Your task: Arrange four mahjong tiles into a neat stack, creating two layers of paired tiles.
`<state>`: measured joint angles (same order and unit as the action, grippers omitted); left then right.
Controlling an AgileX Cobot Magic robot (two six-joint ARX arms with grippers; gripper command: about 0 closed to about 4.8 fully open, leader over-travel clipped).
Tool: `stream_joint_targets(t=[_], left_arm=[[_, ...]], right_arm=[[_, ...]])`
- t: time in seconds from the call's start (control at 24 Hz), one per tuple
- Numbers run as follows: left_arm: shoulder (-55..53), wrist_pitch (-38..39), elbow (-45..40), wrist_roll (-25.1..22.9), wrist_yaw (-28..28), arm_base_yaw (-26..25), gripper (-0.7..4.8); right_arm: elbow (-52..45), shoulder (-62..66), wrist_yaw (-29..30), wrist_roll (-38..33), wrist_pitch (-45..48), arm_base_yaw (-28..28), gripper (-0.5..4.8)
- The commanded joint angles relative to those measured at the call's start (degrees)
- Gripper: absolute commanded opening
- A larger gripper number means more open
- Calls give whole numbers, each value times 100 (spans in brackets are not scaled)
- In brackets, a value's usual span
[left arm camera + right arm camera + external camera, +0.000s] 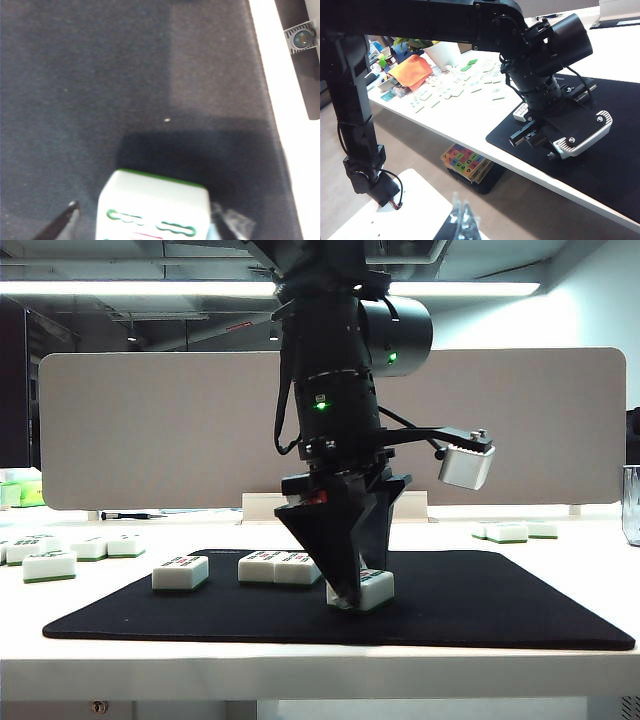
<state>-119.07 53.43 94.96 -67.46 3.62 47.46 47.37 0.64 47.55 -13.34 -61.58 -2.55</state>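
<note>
The left gripper is pointing down at the black mat, near its front edge, with its fingers straddling a single tile. In the left wrist view the two fingertips are standing clear of that tile on either side — the jaws are spread wide and are not gripping it. The tile is lying face up, its green base showing along the far edge.

Further back on the mat, a pair of tiles is sitting side by side and touching, and one more tile is resting alone to their left, apart from them. No second layer is showing; all four are lying flat on the mat. Open mat is stretching to the right of the gripper and ahead of the tile in the wrist view, out to the mat's edge where the white table begins.

Spare tiles are lying on the table off the mat's left edge, and a few more beyond its right rear corner.

The right gripper is hanging off the table's front edge, well away from the mat — only its tips are showing, fully closed with nothing between them.
</note>
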Motion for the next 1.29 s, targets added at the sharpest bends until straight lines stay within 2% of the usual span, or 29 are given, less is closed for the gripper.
stream_joint_targets(t=[0.04,0.08,0.13,0.25,0.38,0.42,0.58,0.67,0.79,0.88,1.0,1.13,1.21,1.29], left_arm=[[-44,42,7,39,48,37,238],[-57,57,7,39,48,37,190],[-59,63,7,42,48,42,173],[-17,136,35,282,-153,79,174],[0,426,496,964,-1224,85,173],[2,481,647,962,-1436,85,173],[24,494,798,962,-1644,-2,174],[42,566,798,1014,-1244,-271,174],[76,588,798,1547,-39,-796,175],[85,614,798,1561,487,-1071,175],[85,605,798,1497,566,-1296,175],[83,748,796,765,564,-1283,177],[83,767,796,734,553,-1281,179],[83,798,796,428,542,-1281,179]], right_arm=[[13,-68,-9,35,50,-7,-1],[13,-68,-9,35,50,-4,-1],[13,-68,-9,35,50,-4,-1],[13,-68,-9,35,50,-4,-1],[13,-68,-70,35,50,-4,-1],[13,-68,-120,33,48,-4,-1],[13,-68,-140,33,50,-4,-1],[13,-68,-142,33,48,-4,-1],[13,-68,-142,33,48,-4,-1],[13,-68,-160,33,50,-4,-1],[13,-68,-164,33,50,-2,-1],[13,-68,-162,35,50,-2,-1],[13,-68,-164,35,50,-2,-1],[13,-68,-162,35,50,-2,-1]])
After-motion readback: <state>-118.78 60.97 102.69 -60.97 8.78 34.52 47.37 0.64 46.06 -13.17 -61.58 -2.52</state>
